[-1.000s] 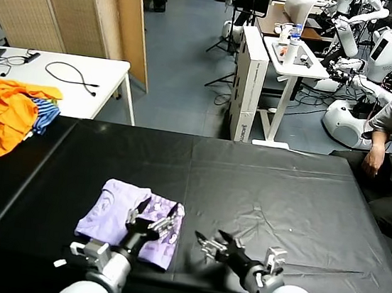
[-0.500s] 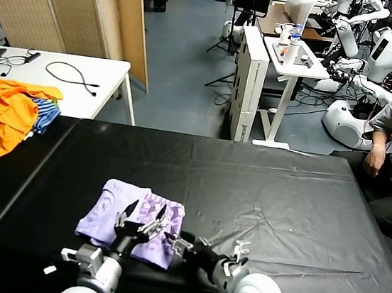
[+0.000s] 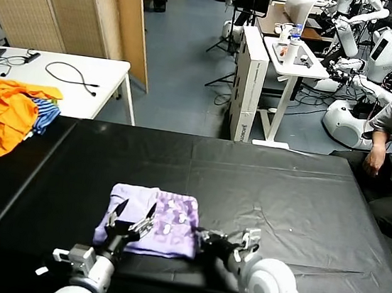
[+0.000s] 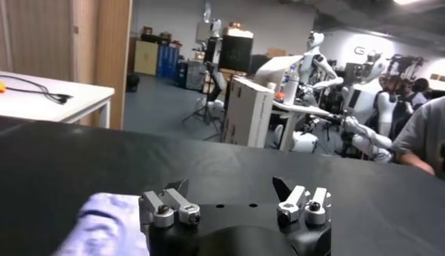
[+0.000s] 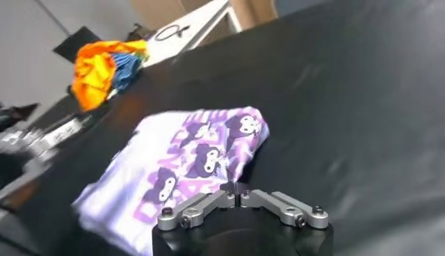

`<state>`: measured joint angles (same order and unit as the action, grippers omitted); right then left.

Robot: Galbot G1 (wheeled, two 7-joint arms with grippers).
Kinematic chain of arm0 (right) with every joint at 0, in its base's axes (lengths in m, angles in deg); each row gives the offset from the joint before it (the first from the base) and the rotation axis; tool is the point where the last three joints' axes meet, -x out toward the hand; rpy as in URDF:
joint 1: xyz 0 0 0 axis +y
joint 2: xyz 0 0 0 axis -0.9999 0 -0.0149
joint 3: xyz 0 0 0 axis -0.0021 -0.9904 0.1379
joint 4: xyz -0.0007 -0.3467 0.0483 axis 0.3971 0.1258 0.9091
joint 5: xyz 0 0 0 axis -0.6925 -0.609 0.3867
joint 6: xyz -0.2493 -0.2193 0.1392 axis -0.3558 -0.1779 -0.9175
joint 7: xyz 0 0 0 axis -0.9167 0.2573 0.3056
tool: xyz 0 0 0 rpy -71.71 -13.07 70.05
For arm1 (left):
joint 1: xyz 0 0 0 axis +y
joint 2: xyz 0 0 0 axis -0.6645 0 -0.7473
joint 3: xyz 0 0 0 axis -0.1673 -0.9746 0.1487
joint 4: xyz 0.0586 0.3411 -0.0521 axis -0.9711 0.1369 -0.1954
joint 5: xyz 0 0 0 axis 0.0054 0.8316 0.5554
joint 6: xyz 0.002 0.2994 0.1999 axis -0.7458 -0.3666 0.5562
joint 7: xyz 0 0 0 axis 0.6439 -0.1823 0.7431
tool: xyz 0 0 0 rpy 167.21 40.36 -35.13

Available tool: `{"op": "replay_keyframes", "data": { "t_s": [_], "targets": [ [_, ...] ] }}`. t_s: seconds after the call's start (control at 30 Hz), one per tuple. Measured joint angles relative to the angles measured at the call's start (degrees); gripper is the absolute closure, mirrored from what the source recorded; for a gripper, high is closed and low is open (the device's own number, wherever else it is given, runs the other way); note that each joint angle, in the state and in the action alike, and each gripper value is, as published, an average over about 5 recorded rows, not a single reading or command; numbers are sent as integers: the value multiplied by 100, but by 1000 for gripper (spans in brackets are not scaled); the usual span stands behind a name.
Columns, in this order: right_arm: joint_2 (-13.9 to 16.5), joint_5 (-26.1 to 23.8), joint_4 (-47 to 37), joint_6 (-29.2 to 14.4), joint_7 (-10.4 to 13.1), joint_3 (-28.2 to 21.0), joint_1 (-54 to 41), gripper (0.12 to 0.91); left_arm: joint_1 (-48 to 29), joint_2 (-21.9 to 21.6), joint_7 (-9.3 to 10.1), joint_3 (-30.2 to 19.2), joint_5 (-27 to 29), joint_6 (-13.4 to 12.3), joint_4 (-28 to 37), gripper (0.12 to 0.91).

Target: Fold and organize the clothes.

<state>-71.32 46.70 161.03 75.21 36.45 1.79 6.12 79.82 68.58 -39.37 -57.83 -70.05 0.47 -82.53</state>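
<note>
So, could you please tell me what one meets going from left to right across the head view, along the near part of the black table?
Left gripper → lavender T-shirt → right gripper → bare black table.

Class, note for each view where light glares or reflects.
Head view: pale sheen along creases of the black table cover; T-shirt evenly lit. Right wrist view: the right gripper has glinting metal fingers. Left wrist view: a ceiling lamp glares.
</note>
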Motion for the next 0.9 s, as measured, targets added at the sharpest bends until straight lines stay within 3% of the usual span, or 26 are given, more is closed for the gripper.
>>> {"op": "replay_keyframes", "data": {
  "t_s": [0.27,0.37,0.57,0.67,0.73,0.9],
  "targets": [
    [305,-181,33,156,-84,156,-211,860,-22,10,49,75,-63,-22,23,123],
    [407,-278,147,150,-178,243,-130,728,-39,-21,136,122,-191,-22,23,123],
    [625,-577,514,-12,-182,481,217,350,0,-159,306,239,-536,68,-38,123],
    [728,-848,750,-262,-243,685,480,192,58,-258,354,286,-612,-14,-54,123],
    [766,-1098,917,-490,-328,859,691,139,112,-333,358,311,-632,-177,-38,123],
    [681,-1746,1326,-1057,-452,1353,1371,119,318,-523,390,391,-670,-431,-59,123]
  ]
}}
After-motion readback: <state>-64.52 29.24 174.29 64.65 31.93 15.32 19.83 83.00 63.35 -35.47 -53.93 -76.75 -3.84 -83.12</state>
